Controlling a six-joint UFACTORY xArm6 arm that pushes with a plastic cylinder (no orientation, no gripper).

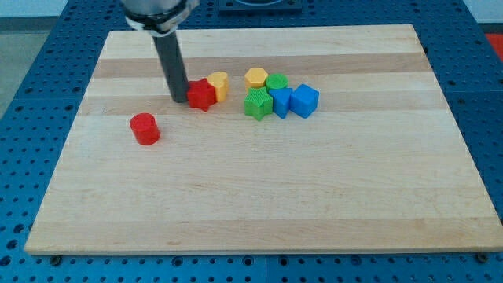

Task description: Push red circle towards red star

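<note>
A: Where's my tip [180, 100]?

B: Down at the bench [259, 196], at the view's left side of the red star [202, 94]. Looks like it's touching the star's left edge, or v. close; can't tell for sure. The rod runs up from there to the arm housing at the view's top.

A: Jaws?

B: None on this rig, just the straight dark rod, so nothing wide, narrow or held. The tip is bare.

A: And the red circle [145, 128]?

B: Below and to the view's left of my tip, standing alone on bare wood, apart from the tip and from the star. It's a short cylinder, upright.

A: What else is near the tip?

B: Going out toward the view's right: the yellow block [219, 83] sits right behind the star, touching it, w/ a rounded top; exact shape unclear. Further right there's a tight cluster. A yellow hexagon-ish block [255, 78] is at its top left, and a green block [277, 82] just beside that. A green star [257, 104] is in front. Then a blue block [280, 102], shape hard to make out, and a blue cube [305, 101] at the far right end.

A: Are they all touching?

B: The cluster pieces look packed against each other. There's a small gap btwn the yellow block by the star and the hexagon-ish one.
</note>
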